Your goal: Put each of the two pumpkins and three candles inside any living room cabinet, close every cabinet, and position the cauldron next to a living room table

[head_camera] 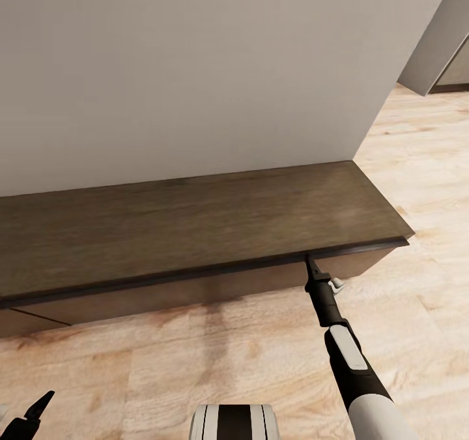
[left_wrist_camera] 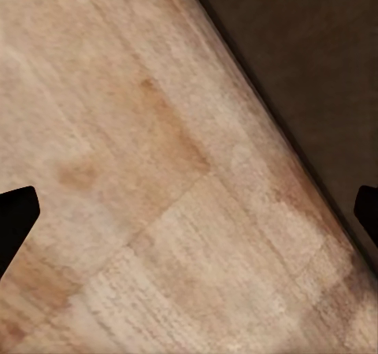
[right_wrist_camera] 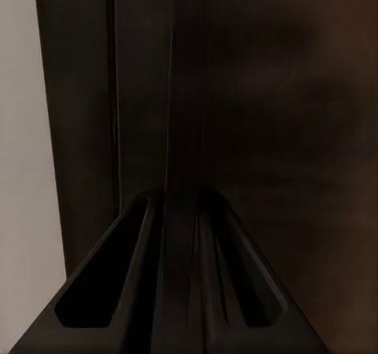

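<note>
Head view first: the cabinet (head_camera: 195,231) runs long and low against the pale wall (head_camera: 195,68), its dark-brown top bare, its front face in shadow below the overhanging lip. The right gripper (head_camera: 311,265) reaches forward on its black-and-white arm and meets the cabinet just under that lip, near the unit's right end, with its tip against the seam at the top of the drawer front. In the right wrist view the two fingers (right_wrist_camera: 138,275) lie nearly side by side with a thin dark vertical edge of the cabinet (right_wrist_camera: 276,134) running between them, so the jaws look drawn almost together around that edge (whether they actually pinch it I cannot tell, the picture being so dark). The left gripper (head_camera: 32,414) hangs low at the near left corner of the head view, well apart from the cabinet; in the left wrist view its fingertips (left_wrist_camera: 16,212) sit at opposite borders with bare wooden floor (left_wrist_camera: 157,173) between them, so those jaws are spread wide and hold nothing. The cabinet's right end stops at a square corner, and beyond it the light wood floor (head_camera: 417,186) stretches open toward another grey-sided piece of furniture; the strip of floor in front of the unit is also free.
</note>
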